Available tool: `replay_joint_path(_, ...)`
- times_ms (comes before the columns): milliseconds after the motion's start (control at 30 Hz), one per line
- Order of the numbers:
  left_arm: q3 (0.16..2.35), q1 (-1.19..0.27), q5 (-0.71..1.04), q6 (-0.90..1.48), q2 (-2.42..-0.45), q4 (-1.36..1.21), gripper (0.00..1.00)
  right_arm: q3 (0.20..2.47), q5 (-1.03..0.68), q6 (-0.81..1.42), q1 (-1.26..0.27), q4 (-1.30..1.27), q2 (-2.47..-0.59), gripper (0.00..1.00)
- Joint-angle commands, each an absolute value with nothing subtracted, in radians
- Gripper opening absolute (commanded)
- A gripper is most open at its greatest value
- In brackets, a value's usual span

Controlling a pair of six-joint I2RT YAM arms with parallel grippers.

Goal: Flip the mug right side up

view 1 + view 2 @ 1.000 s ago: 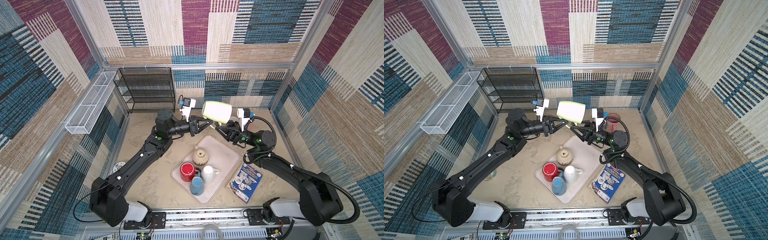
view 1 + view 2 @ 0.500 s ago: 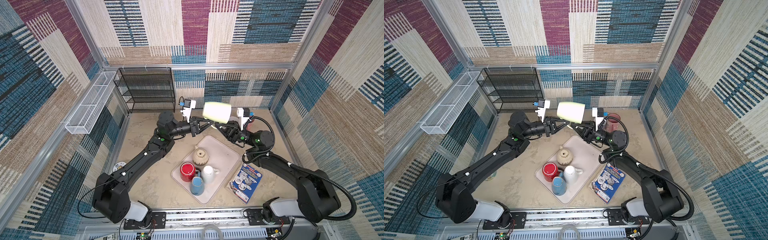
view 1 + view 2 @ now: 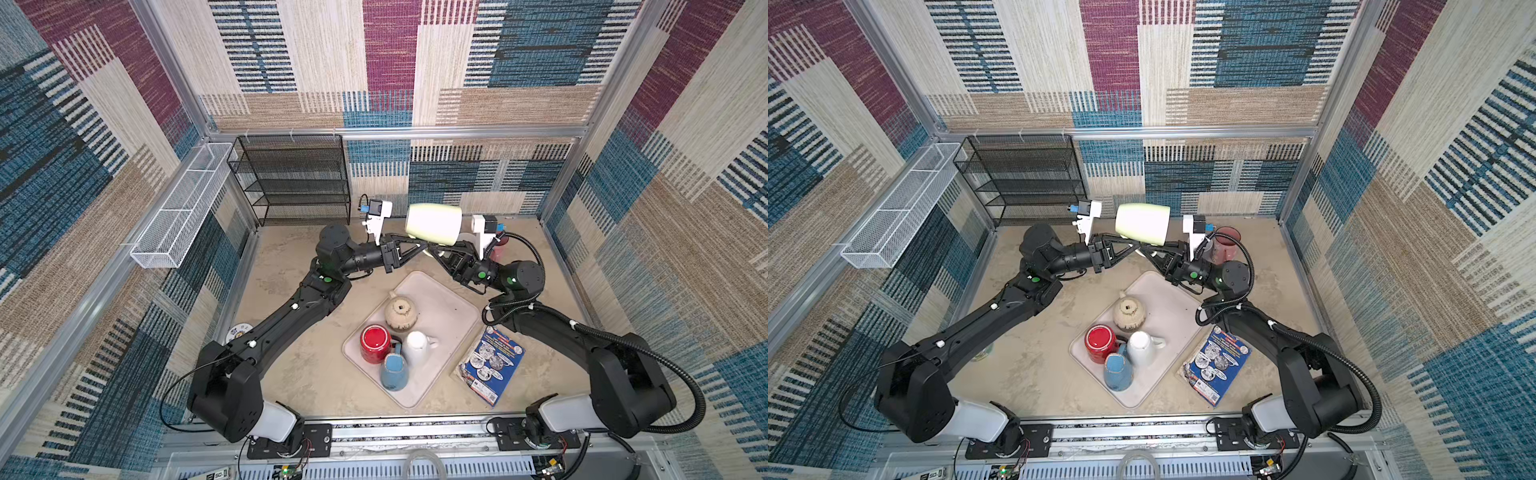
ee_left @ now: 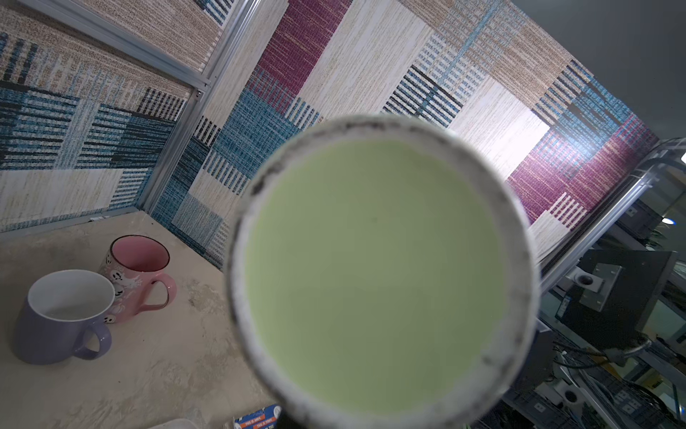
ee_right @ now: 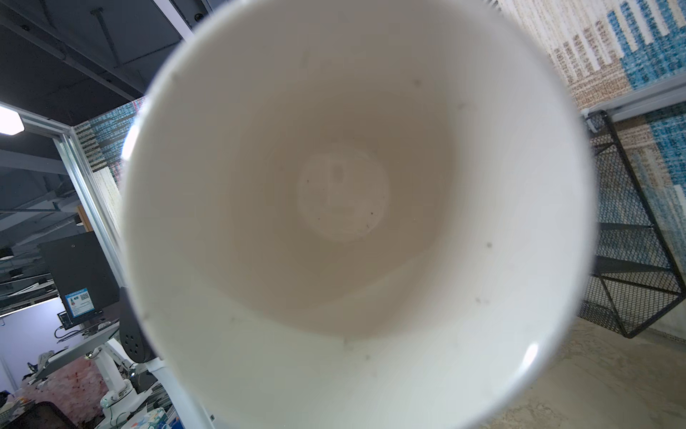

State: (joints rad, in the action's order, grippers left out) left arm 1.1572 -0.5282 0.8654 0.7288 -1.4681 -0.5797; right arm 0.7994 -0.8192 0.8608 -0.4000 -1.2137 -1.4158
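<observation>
- Left gripper point(image 3: 420, 249): pinching pale green ceramic mug point(image 3: 434, 224) from underneath.
- Right gripper point(image 3: 436, 251): jaws pressed together under same mug; contact hidden.
- Mug: aloft between both grippers, on its side, mouth facing right gripper.
- Handling: confirm right grip before left releases, then rotate mouth upward.

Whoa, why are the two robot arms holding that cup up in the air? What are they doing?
The two arms hold a pale green mug up in the air, lying on its side. The left gripper and the right gripper meet underneath it, both shut, and seem to pinch it there; the exact spot is hidden. Its bottom faces the left arm and its opening faces the right arm, so it is not yet right side up. More cups wait on the tray.
</observation>
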Motion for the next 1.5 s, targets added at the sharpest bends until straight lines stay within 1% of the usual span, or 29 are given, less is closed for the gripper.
replay_joint_path(0,1.161,-0.537,0.933,0.723,-1.473,-0.585,0.00,0.813,-0.784,0.888,-0.401,-1.305,-1.422,0.13)
replay_joint_path(67,1.158,-0.537,0.929,0.714,-1.468,-0.577,0.00,0.804,-0.781,0.885,-0.401,-1.306,-1.418,0.08)
replay_joint_path(133,1.157,-0.537,0.924,0.702,-1.461,-0.559,0.00,0.797,-0.776,0.881,-0.401,-1.302,-1.410,0.00)
replay_joint_path(233,1.157,-0.535,0.916,0.692,-1.453,-0.545,0.00,0.792,-0.773,0.870,-0.401,-1.287,-1.404,0.00)
replay_joint_path(300,1.155,-0.534,0.906,0.684,-1.445,-0.533,0.09,0.790,-0.774,0.863,-0.402,-1.278,-1.396,0.00)
replay_joint_path(333,1.155,-0.534,0.897,0.671,-1.438,-0.515,0.18,0.788,-0.774,0.857,-0.400,-1.266,-1.389,0.00)
replay_joint_path(400,1.152,-0.532,0.881,0.636,-1.420,-0.471,0.31,0.781,-0.771,0.841,-0.401,-1.242,-1.373,0.00)
replay_joint_path(467,1.144,-0.529,0.864,0.603,-1.398,-0.434,0.38,0.773,-0.769,0.818,-0.402,-1.211,-1.356,0.00)
replay_joint_path(600,1.135,-0.523,0.813,0.544,-1.353,-0.345,0.48,0.756,-0.760,0.767,-0.401,-1.128,-1.315,0.00)
replay_joint_path(633,1.131,-0.522,0.803,0.531,-1.340,-0.324,0.55,0.753,-0.758,0.756,-0.402,-1.106,-1.305,0.00)
replay_joint_path(667,1.123,-0.519,0.795,0.521,-1.326,-0.311,0.67,0.749,-0.756,0.745,-0.400,-1.081,-1.294,0.00)
replay_joint_path(700,1.114,-0.516,0.782,0.508,-1.310,-0.293,0.86,0.747,-0.754,0.726,-0.402,-1.047,-1.280,0.00)
replay_joint_path(733,1.104,-0.514,0.767,0.493,-1.292,-0.274,0.98,0.747,-0.745,0.706,-0.400,-1.009,-1.264,0.00)
replay_joint_path(933,1.066,-0.508,0.633,0.390,-1.170,-0.070,1.00,0.780,-0.673,0.559,-0.402,-0.674,-1.189,0.00)
replay_joint_path(1100,1.063,-0.508,0.444,0.270,-1.048,0.165,1.00,0.809,-0.610,0.476,-0.401,-0.447,-1.166,0.00)
replay_joint_path(1300,1.056,-0.506,0.267,0.216,-0.930,0.331,1.00,0.862,-0.525,0.390,-0.401,-0.238,-1.191,0.00)
replay_joint_path(1467,1.057,-0.505,0.128,0.218,-0.909,0.451,1.00,0.922,-0.471,0.329,-0.401,-0.103,-1.248,0.00)
